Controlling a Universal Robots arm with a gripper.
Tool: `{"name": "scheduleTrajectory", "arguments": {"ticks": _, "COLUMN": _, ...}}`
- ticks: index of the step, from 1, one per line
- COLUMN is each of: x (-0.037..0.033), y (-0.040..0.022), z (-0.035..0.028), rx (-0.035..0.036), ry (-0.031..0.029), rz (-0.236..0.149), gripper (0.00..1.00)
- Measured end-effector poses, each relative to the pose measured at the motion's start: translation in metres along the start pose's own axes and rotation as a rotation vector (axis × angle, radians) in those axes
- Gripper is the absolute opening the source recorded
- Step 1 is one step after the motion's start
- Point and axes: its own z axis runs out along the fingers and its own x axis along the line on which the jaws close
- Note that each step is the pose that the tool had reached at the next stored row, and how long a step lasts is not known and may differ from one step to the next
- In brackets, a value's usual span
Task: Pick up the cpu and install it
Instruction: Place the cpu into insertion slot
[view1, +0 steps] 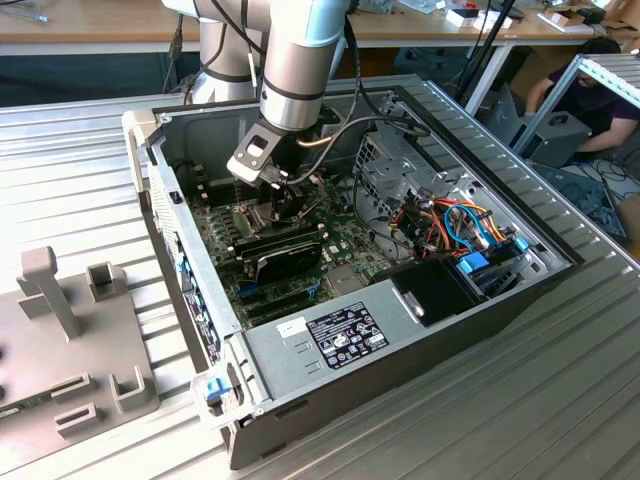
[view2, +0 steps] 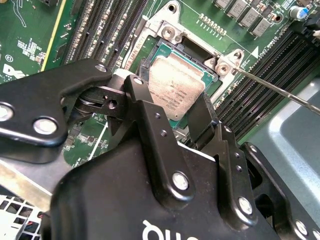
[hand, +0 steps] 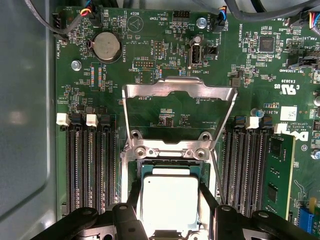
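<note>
Cpu (hand: 169, 199), a thin square with matte silver top, we see apparently clamped between the fingers (view2: 143, 112) over its socket (view2: 175, 50).

Open socket frame (hand: 177, 86) and memory slots (hand: 87, 170) hem in the cpu (hand: 169, 200).

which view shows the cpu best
The first wrist view: the cpu faces the camera squarely, its silver top almost whole. The second wrist view shows it slanted, partly behind the pincer. In the exterior view the pincer covers it.
</note>
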Motion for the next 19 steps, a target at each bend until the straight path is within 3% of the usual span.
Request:
{"name": "scheduleTrajectory", "arguments": {"ticks": 5, "x": -0.0001, "y": -0.0001, "z": -0.0018, "rx": 0.0000, "ry": 0.0000, "rz": 0.000, "gripper": 0.55}}
{"name": "scheduleTrajectory", "arguments": {"ticks": 19, "x": 0.0000, "y": 0.0006, "z": 0.0003, "rx": 0.0000, "ry": 0.0000, "rz": 0.000, "gripper": 0.55}}
